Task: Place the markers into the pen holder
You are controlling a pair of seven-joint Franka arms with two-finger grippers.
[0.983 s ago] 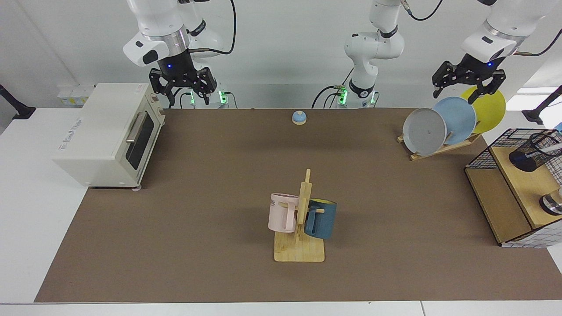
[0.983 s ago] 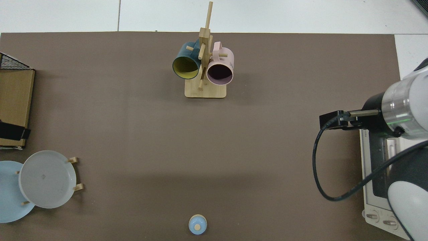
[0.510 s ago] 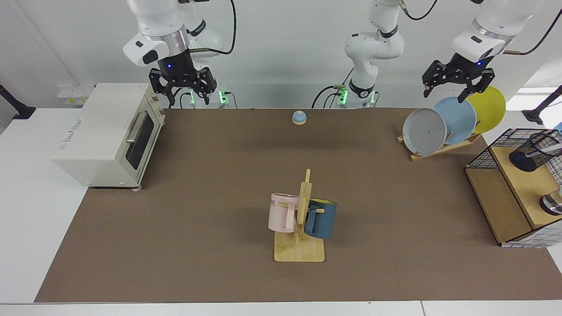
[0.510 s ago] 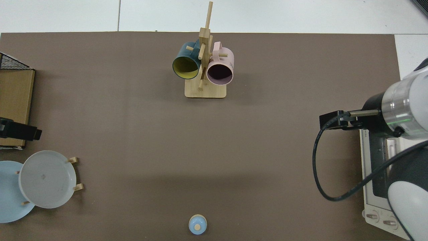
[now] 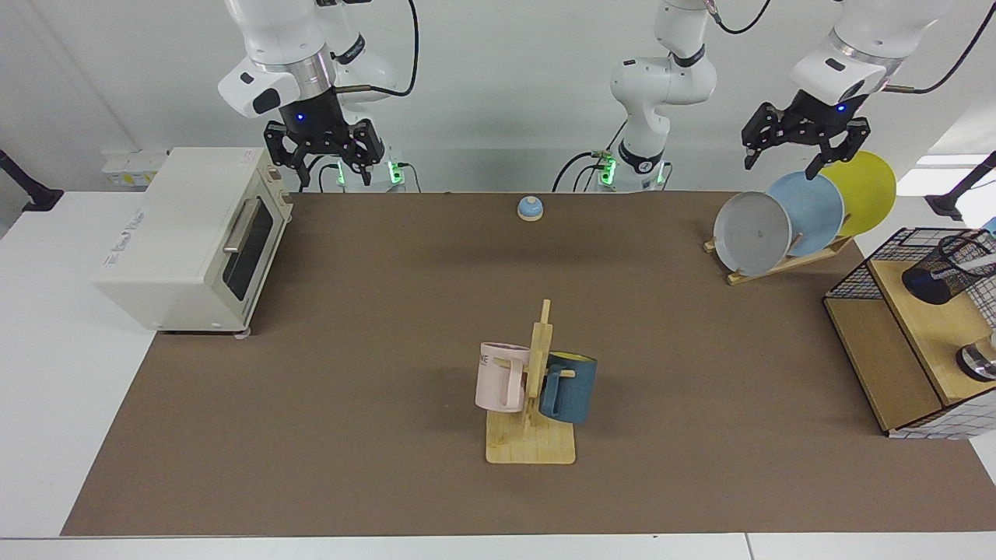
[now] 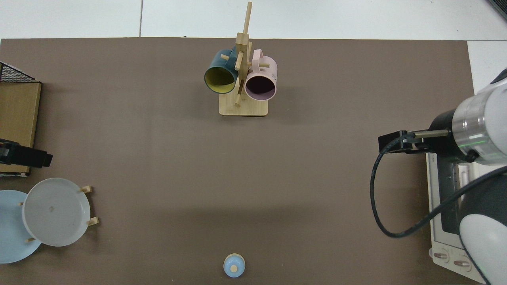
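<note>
The left gripper (image 5: 801,144) hangs in the upper right of the facing view, above the rack of plates (image 5: 805,210), its fingers spread apart with nothing between them. That high, empty pose fits an arm clear of the crockery – a judgement, but the marker it would be concerned with looks already placed. At the far right edge of that view the pen holder (image 5: 943,268) lies tilted inside the big wire basket (image 5: 860,268) on a wooden shelf (image 5: 918,327), and a pale stick, most likely the marker (image 5: 979,264), pokes from its mouth at the frame edge. It is too small and too cropped to be sure of its cap or how deep it sits. A shiny round metal object (image 5: 979,362) stands lower on the same shelf.

The right gripper (image 5: 324,152) waits in the upper left of the facing view, just beside the toaster oven (image 5: 187,241), fingers open and empty; in the top view that arm fills the right edge.

In the middle of the brown mat (image 5: 350,404) stands the mug tree (image 5: 533,404) with a pink and a blue mug hung on its pegs – well away from the basket. A small blue bell (image 5: 530,208) sits near the mat's far edge, top centre
</note>
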